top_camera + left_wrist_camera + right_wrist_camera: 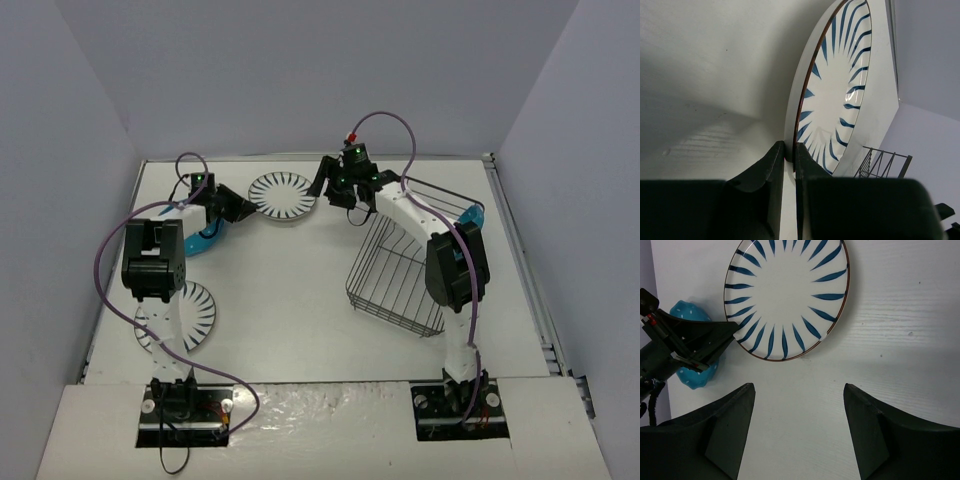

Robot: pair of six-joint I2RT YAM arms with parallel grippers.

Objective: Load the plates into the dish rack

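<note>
my left claw [790, 150]: was pinched shut on the rim of the striped plate [835, 100], to lift it i guess
my right claw [799, 390]: was wide open, empty, plate just ahead

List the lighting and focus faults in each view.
Top external: even, diffuse light with only faint shadows. Left wrist: small glints on the glaze of the striped plate, a broad shadow across the table, and the left gripper dark and soft-focused. Right wrist: the same plate is sharp, and the right gripper is a near-black silhouette.
</note>
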